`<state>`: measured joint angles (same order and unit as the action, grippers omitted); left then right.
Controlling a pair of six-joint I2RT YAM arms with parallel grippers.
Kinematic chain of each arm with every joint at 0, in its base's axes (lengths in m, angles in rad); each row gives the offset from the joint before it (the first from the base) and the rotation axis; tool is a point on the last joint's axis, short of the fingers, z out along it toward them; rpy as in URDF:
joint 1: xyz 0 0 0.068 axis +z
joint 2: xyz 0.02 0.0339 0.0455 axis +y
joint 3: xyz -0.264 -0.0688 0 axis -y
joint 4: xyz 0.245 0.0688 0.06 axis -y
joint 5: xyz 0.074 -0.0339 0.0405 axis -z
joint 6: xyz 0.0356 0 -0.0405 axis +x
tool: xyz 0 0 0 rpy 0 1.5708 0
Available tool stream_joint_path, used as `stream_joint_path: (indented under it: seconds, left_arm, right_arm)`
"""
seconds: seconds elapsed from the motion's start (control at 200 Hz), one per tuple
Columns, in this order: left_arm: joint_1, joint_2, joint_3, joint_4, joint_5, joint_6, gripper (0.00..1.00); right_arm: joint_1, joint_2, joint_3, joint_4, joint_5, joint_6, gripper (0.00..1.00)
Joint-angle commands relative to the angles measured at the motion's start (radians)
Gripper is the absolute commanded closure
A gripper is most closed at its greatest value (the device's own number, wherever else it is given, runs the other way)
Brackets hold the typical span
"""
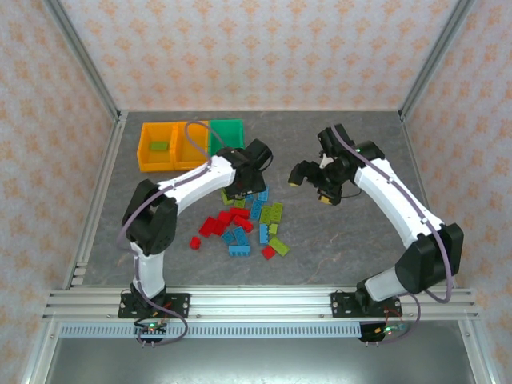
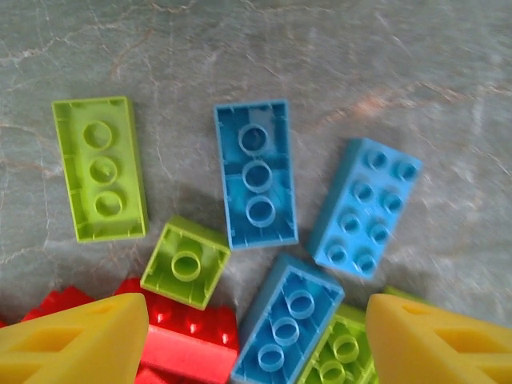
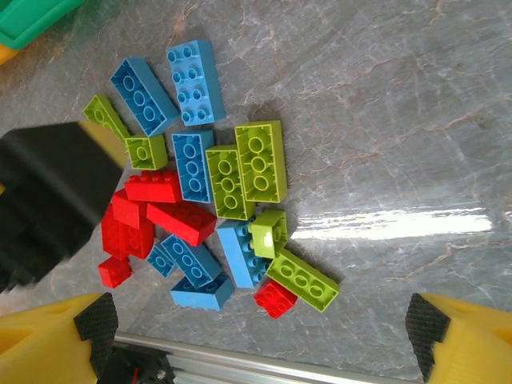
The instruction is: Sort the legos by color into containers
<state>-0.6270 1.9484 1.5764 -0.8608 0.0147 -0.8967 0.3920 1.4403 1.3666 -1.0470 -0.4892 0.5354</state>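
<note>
The left end effector (image 2: 258,312) hangs low over the legos (image 1: 244,224). Its two yellow fingers (image 2: 80,340) are apart, w/ nothing clamped as far as I can see. Btw. the fingers lie a red brick (image 2: 188,340), a blue brick (image 2: 286,320) turned underside up and a lime brick (image 2: 340,356), packed close together. Whether a finger touches the red one, I cannot tell. Just beyond them are a small square lime brick (image 2: 186,262), a long blue brick (image 2: 254,174) and a long lime brick (image 2: 100,168), all three underside up, and a studs-up blue brick (image 2: 366,206).

The right end effector (image 3: 258,320) is spread wide and holds nothing. It is above bare bench (image 1: 344,248), beside the pile on its right. In its wrist view the pile lies ahead, and the black wrist of left arm (image 3: 48,200) covers the pile's left part.

Containers: 3 bins in a row at the far left of the bench, side by side: orange-yellow bin (image 1: 142,148), 2nd orange-yellow bin (image 1: 192,164), green bin (image 1: 228,126). The first has one lime piece (image 1: 158,146) inside. A cable (image 1: 186,132) crosses the 2nd bin. The contents of the 2nd and the green bin I cannot tell.
</note>
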Motion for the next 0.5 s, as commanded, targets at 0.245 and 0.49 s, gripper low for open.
stream_joint_path:
  seconds: [0.245, 0.49]
  left_arm:
    - [0.062, 0.172, 0.133, 0.006, -0.001, 0.024, 0.39]
    - [0.071, 0.269, 0.206, -0.015, 0.032, 0.060, 0.44]
  right_arm:
    - [0.002, -0.071, -0.032, -0.018, 0.086, 0.031, 0.05]
    - [0.001, -0.055, -0.021, -0.025, 0.085, 0.032, 0.05]
